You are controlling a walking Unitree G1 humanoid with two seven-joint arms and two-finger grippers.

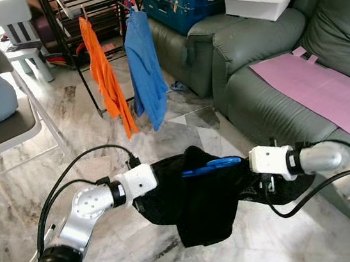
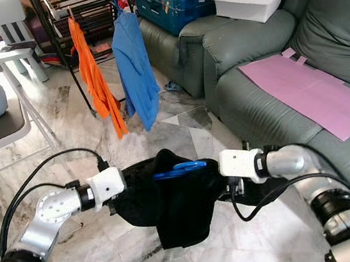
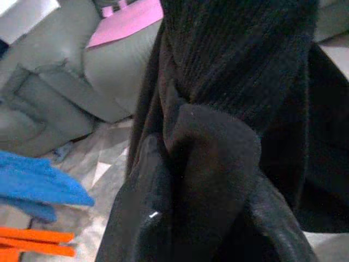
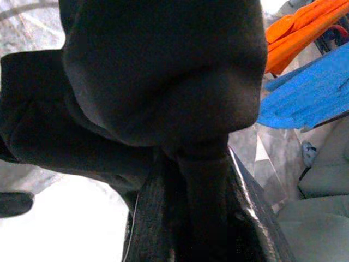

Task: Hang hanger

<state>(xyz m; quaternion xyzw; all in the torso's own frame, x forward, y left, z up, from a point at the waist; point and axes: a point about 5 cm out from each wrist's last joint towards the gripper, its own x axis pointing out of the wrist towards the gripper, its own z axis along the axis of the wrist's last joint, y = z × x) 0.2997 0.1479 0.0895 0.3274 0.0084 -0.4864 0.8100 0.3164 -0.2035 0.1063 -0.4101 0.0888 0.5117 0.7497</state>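
Left eye view: black garment (image 1: 196,193) with blue hanger (image 1: 210,165) between both arms; finger state untellable; no legible writing.

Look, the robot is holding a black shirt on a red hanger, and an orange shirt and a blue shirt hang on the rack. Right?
Almost. The hanger is blue, not red, as the left eye view shows. The black shirt, the orange shirt and the blue shirt on the rack are as you said.

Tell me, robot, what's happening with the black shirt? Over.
Both grippers buried in black garment, held between them over floor. Blue hanger on top. Rack ahead, orange shirt and blue shirt hanging there.
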